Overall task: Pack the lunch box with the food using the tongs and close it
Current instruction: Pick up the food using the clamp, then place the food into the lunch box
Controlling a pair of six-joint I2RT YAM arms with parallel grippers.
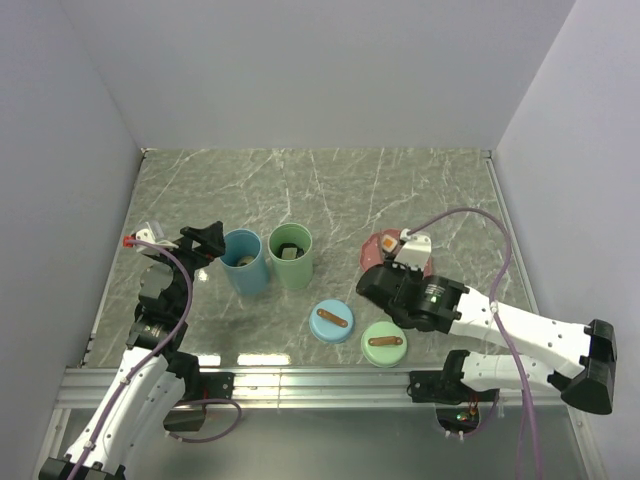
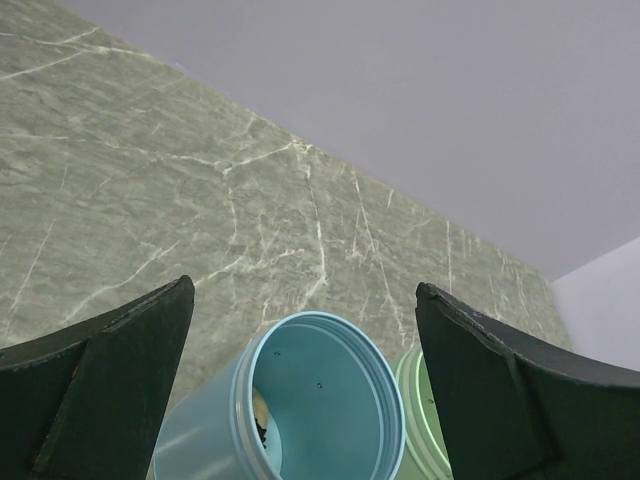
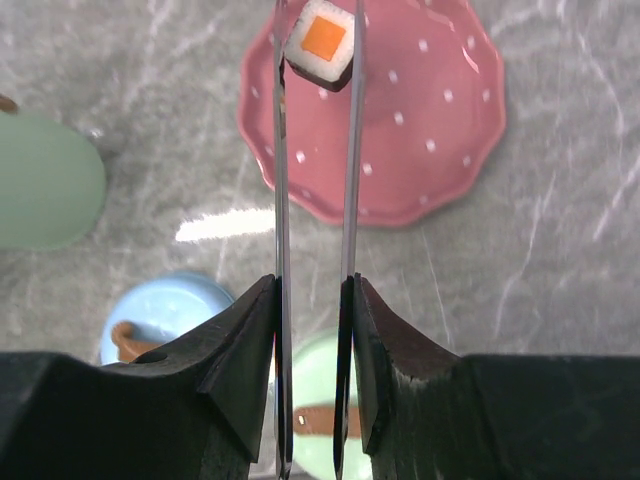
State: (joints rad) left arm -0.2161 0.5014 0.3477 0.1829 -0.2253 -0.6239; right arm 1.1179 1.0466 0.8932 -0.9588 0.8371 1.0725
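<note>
From above, the left hand (image 1: pixel 208 243) sits just beside the blue tub (image 1: pixel 243 263), which stands upright next to the green tub (image 1: pixel 291 257). Something lies inside each tub, too small to make out. The blue lid (image 1: pixel 332 322) and green lid (image 1: pixel 383 342) lie flat on the counter (image 1: pixel 300 190), side by side and nearer the arms. The right arm reaches over the pink dotted plate (image 1: pixel 376 246) and hides most of it. In the left wrist view, the fingers (image 2: pixel 110 390) are spread wide and grip nothing. The blue tub's open mouth lies between and beyond them. In the right wrist view, the right hand (image 3: pixel 312 300) is clamped on the tongs (image 3: pixel 280 180), squeezing their thin arms almost parallel. The tips pinch an orange-topped sushi piece (image 3: pixel 320 42) over the plate. Whether the piece touches the plate, I cannot tell.
</note>
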